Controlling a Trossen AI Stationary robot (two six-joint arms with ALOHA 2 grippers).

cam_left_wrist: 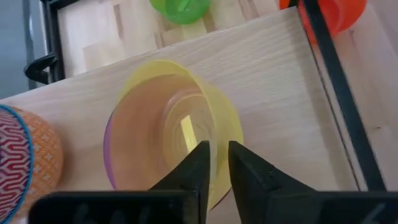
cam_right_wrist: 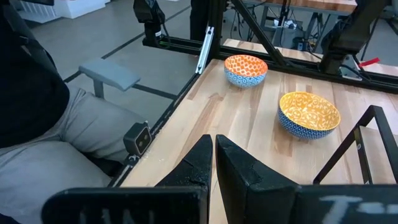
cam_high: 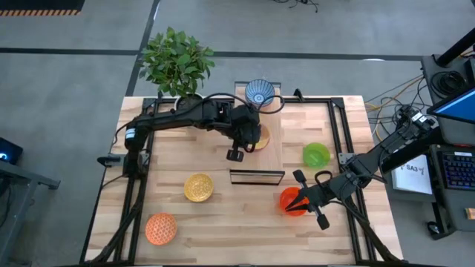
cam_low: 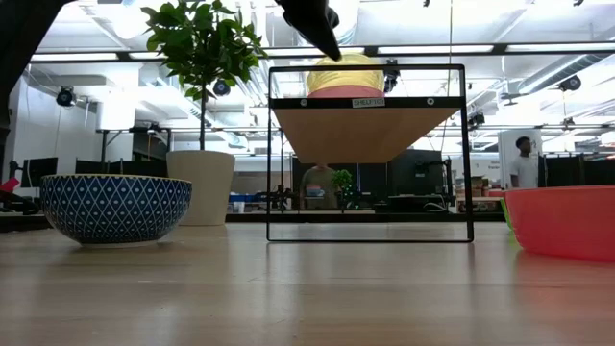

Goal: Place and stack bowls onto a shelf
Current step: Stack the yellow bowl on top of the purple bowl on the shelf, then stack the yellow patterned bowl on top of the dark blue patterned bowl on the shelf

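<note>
The step in hand seems to be the setting down of a stacked bowl on the shelf (cam_high: 297, 130): the left gripper (cam_left_wrist: 216, 163) stands over the yellow bowl (cam_left_wrist: 171, 134), which sits inside a purple bowl (cam_left_wrist: 111, 163) on the pale planks. Its two fingers are only a narrow gap apart, with the yellow rim passing near them, and I cannot tell if they grip the rim or have let it go. In my judgement the next move calls for a clear release and a straight lift, so that the stack is not dragged. The right gripper (cam_high: 310, 200) is at the near side of the table, beside the red bowl (cam_high: 290, 201), with its fingers closed on nothing that I can see. The left wrist view shows the two nested bowls and, just beside them on the shelf, a red-and-white patterned bowl (cam_left_wrist: 25, 160); the high view shows the nested bowls partly under the arm and the patterned one, blue-white from there, at the far edge. The high view gives the rest: a green bowl (cam_high: 315, 154), an amber bowl (cam_high: 198, 187) and an orange bowl (cam_high: 160, 228) on the table. The low view shows the stack raised on the shelf board between the dark frame posts.
</note>
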